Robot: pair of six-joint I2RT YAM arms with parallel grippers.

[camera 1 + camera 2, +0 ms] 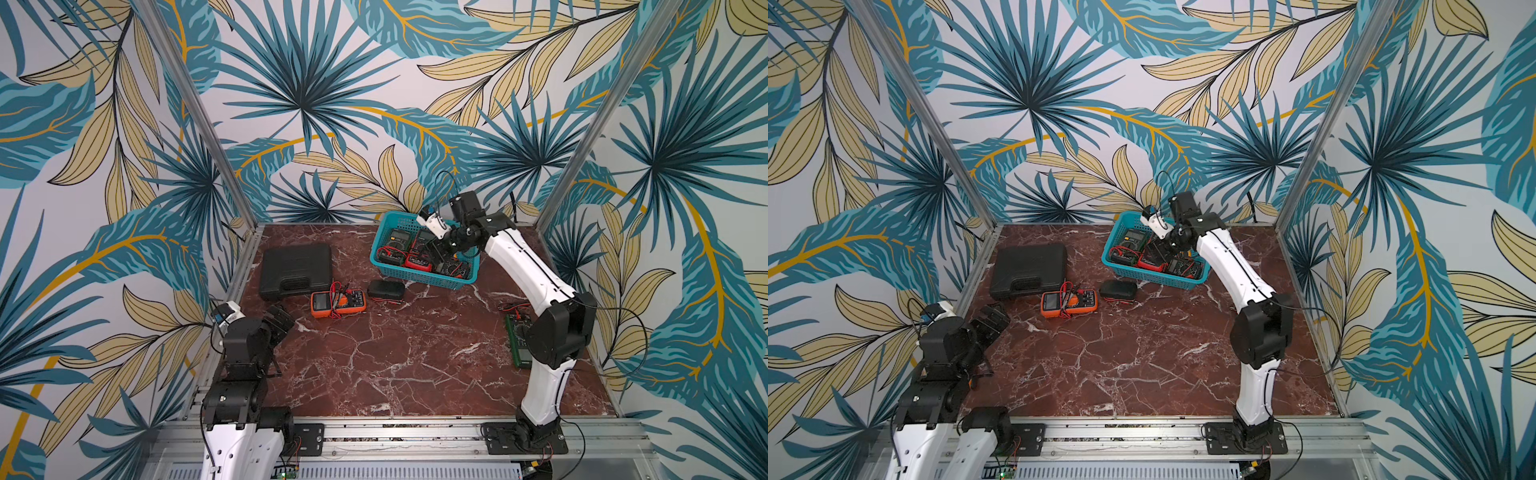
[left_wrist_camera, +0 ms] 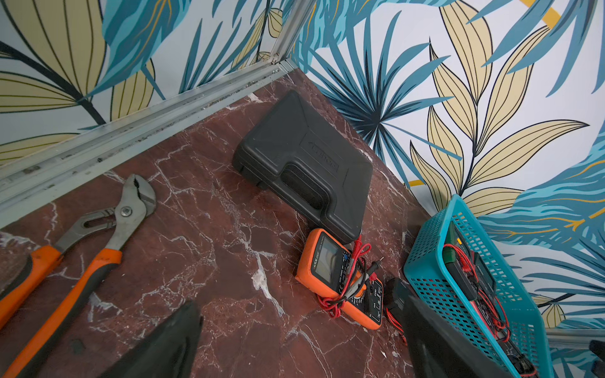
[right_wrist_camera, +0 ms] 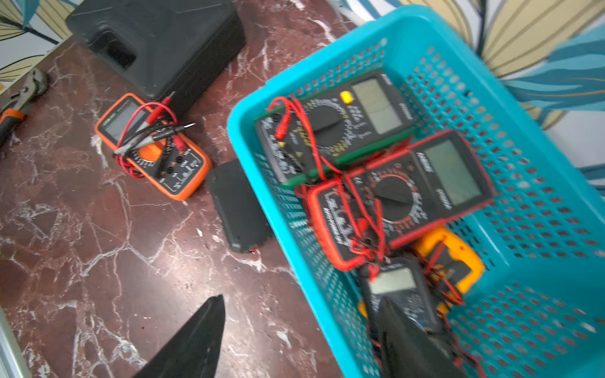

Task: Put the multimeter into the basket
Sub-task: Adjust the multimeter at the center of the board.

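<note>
Teal plastic mesh marks the basket point(image 1: 415, 275), set askew at the far right of the red marble worktop point(image 1: 395, 365). In both top views the right arm crosses its far right corner and hides part of the load. The right tool point(image 1: 440, 253) hangs over the basket, too small there to read; in the blurred right wrist view its fingers point(image 3: 196, 340) stand wide apart with nothing clamped between them. One finger overlaps a dark multimeter point(image 3: 396, 283) that lies in the basket partly over a yellow multimeter point(image 3: 458, 258); we cannot tell whether they touch. To its left lie a red-cased multimeter point(image 3: 409, 196) and a green-edged multimeter point(image 3: 343, 121), their red leads tangled.

Outside the basket, an orange multimeter point(image 1: 338, 304) lies at the near right corner of the black case point(image 1: 296, 271), and a plain black device point(image 1: 386, 289) sits between it and the basket's near wall. A green-cased multimeter point(image 1: 517, 340) at the right edge is half hidden behind the right arm's elbow. Orange-handled pliers point(image 2: 124, 212) show only in the wrist views, their handles cut off. The left tool point(image 1: 282, 318) hovers at the near left, jaws wide and empty. Between the arms we see a broad bare stretch of worktop.
</note>
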